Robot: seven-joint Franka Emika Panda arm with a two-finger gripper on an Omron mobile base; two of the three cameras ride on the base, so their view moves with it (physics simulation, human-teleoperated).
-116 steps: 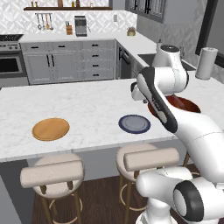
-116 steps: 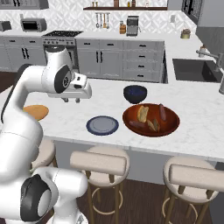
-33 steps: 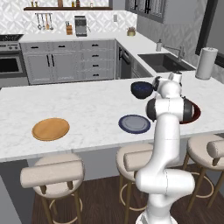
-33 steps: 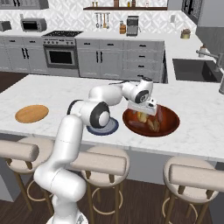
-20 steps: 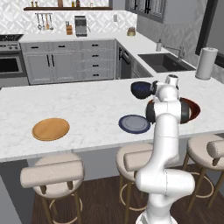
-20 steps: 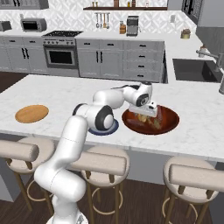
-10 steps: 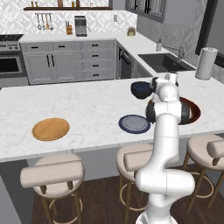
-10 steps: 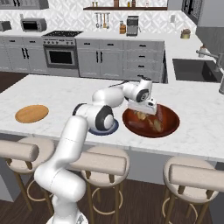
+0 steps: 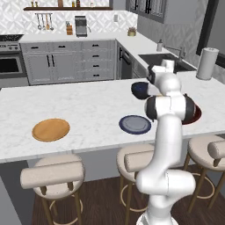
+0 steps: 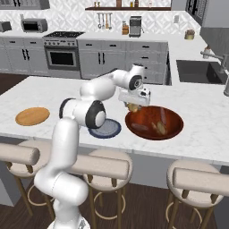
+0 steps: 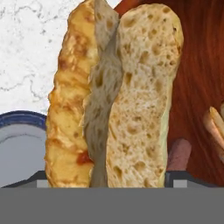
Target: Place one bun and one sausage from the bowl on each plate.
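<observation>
You'll find the bowl on the surface, with a plate just beside it toward the left in the right base view. The wooden plate lies well apart, farther left. Your pincer hangs over the bowl's rim, a bun between its fingers. A sausage lies in the bowl.

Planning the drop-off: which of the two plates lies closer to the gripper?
The slate-blue plate, beside the bowl, just below the gripper closed on a bun. The orange wooden plate sits far off toward the counter's other end.
</observation>
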